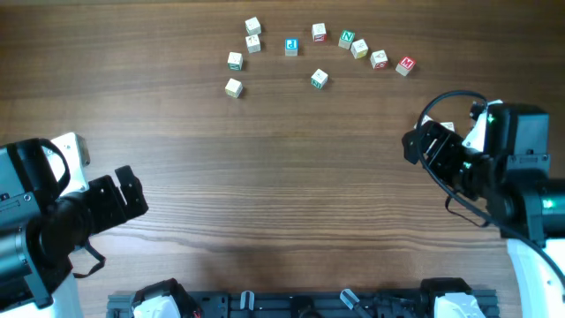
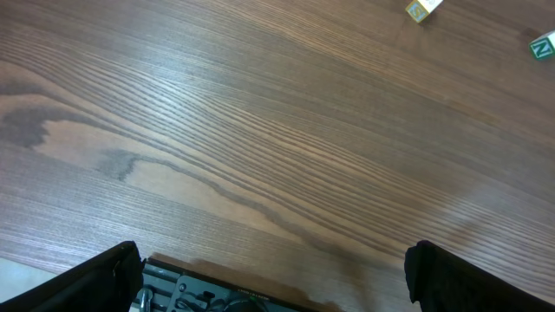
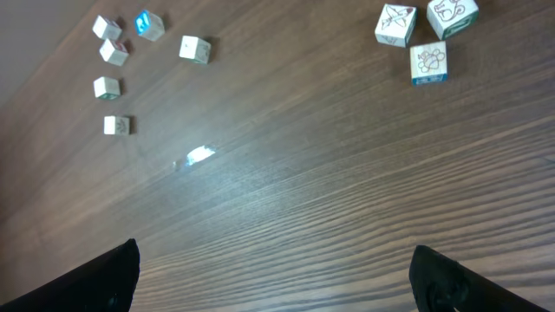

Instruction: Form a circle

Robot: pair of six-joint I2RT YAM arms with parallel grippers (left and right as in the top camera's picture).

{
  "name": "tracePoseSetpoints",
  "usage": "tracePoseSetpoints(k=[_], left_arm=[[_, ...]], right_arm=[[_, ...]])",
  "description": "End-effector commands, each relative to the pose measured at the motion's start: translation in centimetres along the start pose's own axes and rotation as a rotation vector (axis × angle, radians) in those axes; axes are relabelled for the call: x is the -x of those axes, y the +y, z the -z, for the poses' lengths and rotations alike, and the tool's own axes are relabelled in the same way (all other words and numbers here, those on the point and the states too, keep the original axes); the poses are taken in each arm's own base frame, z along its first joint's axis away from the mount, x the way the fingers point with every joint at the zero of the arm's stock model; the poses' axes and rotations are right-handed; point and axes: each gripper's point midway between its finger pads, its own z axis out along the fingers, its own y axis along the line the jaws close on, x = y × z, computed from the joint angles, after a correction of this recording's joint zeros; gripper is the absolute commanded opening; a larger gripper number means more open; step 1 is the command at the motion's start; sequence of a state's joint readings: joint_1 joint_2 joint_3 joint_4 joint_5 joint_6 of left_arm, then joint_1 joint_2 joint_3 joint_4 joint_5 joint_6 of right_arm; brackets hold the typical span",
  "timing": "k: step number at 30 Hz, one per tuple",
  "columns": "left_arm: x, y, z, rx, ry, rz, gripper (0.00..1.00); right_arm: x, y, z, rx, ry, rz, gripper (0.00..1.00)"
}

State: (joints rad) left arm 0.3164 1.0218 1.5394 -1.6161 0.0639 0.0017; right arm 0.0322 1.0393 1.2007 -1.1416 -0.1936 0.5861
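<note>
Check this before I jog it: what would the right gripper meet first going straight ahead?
Probably bare table; the right gripper aims past the nearest cube, which lies off to the side. Depth unclear.

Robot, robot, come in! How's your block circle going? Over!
Left gripper open, empty. Right gripper open, empty. Circle only an arc, near side not closed. Loose block sits inside the arc; nothing else in the way.

Table (image 1: 282, 203): brown wood grain, smooth, faint sheen (1 glare spot)
Alphabet cubes (image 1: 291, 47): pale wood, matt, coloured printed faces
Left gripper (image 1: 132, 193): black, matt
</note>
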Motion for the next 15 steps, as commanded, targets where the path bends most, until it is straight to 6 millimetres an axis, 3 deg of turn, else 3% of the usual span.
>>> tracePoseSetpoints(k=[1,4,8,15], left_arm=[[-0.1,0.3,0.0,0.012,-0.006,0.016,1.00],[-0.1,0.3,0.0,0.012,-0.006,0.016,1.00],[-0.1,0.3,0.0,0.012,-0.006,0.016,1.00],[-0.1,0.3,0.0,0.012,-0.006,0.016,1.00]], right_arm=[[0.2,-0.3,-0.9,-0.033,0.017,-0.017,1.00],[0.5,-0.4,-1.6,-0.046,0.025,-0.019,1.00],[3.0,2.5,-1.6,0.082,-0.072,0.228,1.00],[4.9,4.5,1.3,0.160,-0.234,0.320,1.00]])
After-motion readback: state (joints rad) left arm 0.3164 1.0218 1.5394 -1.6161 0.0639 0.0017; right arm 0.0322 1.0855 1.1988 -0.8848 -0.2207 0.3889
